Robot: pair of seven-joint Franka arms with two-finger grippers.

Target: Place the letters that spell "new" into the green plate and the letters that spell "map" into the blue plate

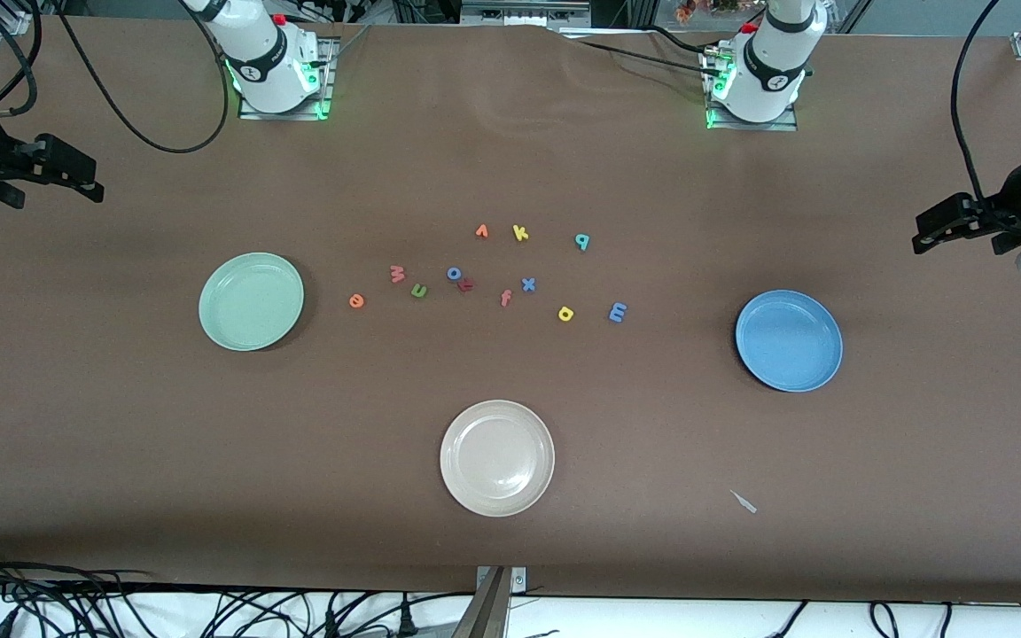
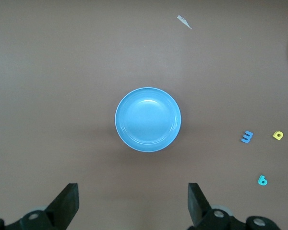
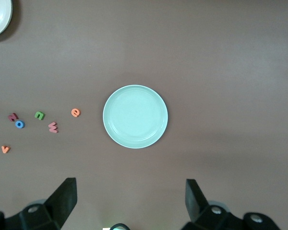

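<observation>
- Both of my grippers hang high with jaws spread wide and nothing held: my left gripper is over the round mid-blue shallow plate, my right gripper over the round pale mint-green shallow plate.
- Neither plate has a letter in it, so I judge the sorting has not begun.
- Between the plates the tiny foam letters lie scattered on the brown table.
- For "new": the orange "e" lies nearest the green plate, then the red-pink "w" and the green "n".
- For "map": the blue "m" and yellow "a" lie toward the blue plate, with the teal "p" farther from the front camera.
- Distractors sit among them: a yellow "k", a blue "x", a blue "o" seemingly touching a dark red letter, and a salmon "f".
- A round cream-white plate lies nearest the front camera.
- Next, I would lower my right gripper onto the "e", which lies apart from the rest; so small and flat a piece calls for a centred, low pinch.
</observation>
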